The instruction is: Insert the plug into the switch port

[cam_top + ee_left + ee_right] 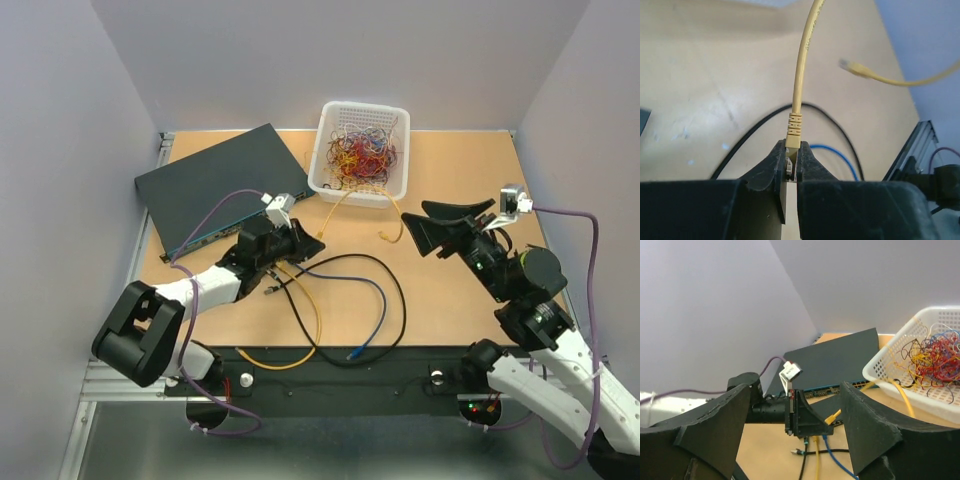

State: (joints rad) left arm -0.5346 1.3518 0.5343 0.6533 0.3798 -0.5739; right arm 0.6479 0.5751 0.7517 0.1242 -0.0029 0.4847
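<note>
**Plug.** The plug [793,135] sits between the fingers [812,167] of the left gripper [792,150]. Its body is pinched between the pads. Its ribbed yellow boot projects just beyond the fingertips. The yellow cable [802,65] leads straight away from the gripper. It runs toward the basket [325,150] and curves back to a free plug [385,237] hanging above the table [450,290].

**Left gripper.** The jaws are closed on the plug, with only the plug's width between them. The gripper is low over the table, near the front right corner of the large box [225,185].

**Switch.** The switch shows only in the right wrist view, as a dark flat slab [826,405]. It lies just behind the left gripper and in front of the large box. Its ports cannot be made out. Whether the plug touches the switch cannot be told. In the top view, the left gripper covers that spot.

**Right gripper.** The right gripper [795,390] has its jaws spread wide and holds nothing. It is raised over the right half of the table, well apart from the plug. It faces the left gripper.

**Surroundings.**
- The basket holds a tangle of red, yellow and dark wires. It stands at the far edge, just right of the large box.
- A black cable [395,290] and a blue cable [370,335] loop over the table between the arms.
</note>
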